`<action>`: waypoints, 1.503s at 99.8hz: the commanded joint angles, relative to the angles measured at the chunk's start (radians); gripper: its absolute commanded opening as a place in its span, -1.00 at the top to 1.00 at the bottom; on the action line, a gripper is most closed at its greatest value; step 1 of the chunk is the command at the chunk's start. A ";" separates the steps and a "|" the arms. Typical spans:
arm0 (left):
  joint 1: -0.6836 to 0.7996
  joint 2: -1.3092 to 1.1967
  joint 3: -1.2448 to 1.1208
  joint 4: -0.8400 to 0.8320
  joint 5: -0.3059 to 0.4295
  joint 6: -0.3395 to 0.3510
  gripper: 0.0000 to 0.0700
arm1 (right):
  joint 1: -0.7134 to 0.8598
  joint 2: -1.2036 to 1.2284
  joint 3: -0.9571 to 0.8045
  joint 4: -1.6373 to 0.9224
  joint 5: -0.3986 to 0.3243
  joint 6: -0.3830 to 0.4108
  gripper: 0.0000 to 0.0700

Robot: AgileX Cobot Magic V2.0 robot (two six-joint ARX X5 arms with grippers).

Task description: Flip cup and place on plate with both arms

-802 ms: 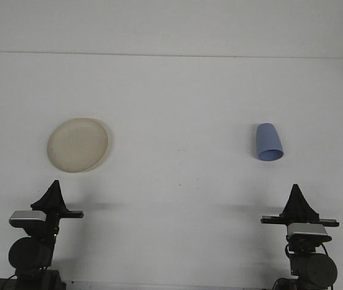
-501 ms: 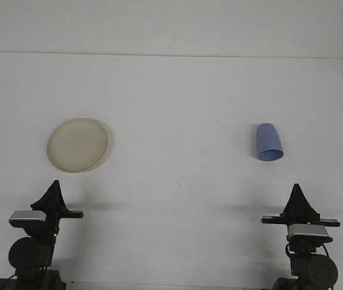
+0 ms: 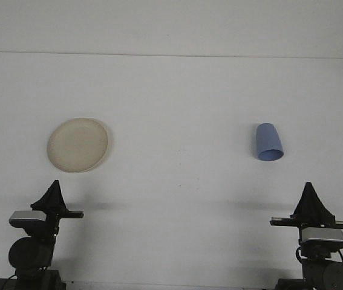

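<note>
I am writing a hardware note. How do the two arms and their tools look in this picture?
Both are matte black. Each tool, left tool and right tool, narrows to a pointed wedge above a flat crossbar. Below sits a silver-grey box, then a round black joint housing. Thin dark cables show near the bases.

No text, label, brand, number or sign can be read anywhere in the front view. The pale round plate (image 3: 77, 145) at centre left, the blue plastic cup (image 3: 268, 142) at centre right and the white table (image 3: 177, 103) all show plain, unmarked surfaces.
</note>
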 commanded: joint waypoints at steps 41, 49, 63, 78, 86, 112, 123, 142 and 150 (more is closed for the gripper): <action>0.002 -0.001 -0.018 0.010 0.005 0.004 0.97 | 0.000 0.425 0.557 -0.507 0.000 -0.005 1.00; 0.002 -0.001 -0.018 0.010 0.005 0.004 0.97 | 0.000 0.502 0.640 -0.608 -0.001 -0.005 1.00; 0.002 -0.001 -0.018 0.010 0.005 0.004 0.97 | 0.000 0.623 0.740 -0.738 -0.001 -0.004 1.00; 0.002 -0.001 -0.018 0.010 0.005 0.004 0.97 | 0.001 0.713 0.780 -0.819 -0.001 0.030 1.00; 0.002 -0.001 -0.018 0.010 0.005 0.004 0.97 | 0.000 0.744 0.780 -0.848 -0.001 0.029 1.00; 0.002 -0.001 -0.018 0.010 0.005 0.004 0.97 | 0.000 0.782 0.780 -0.876 0.000 0.029 1.00; 0.002 -0.001 -0.018 0.010 0.005 0.004 0.97 | 0.000 0.782 0.780 -0.860 0.000 0.029 1.00; 0.002 -0.001 -0.018 0.010 0.005 0.004 0.97 | 0.000 0.782 0.780 -0.856 0.000 0.028 0.18; 0.002 -0.001 -0.018 0.010 0.005 0.004 0.97 | 0.000 0.781 0.780 -0.856 0.000 0.028 -0.28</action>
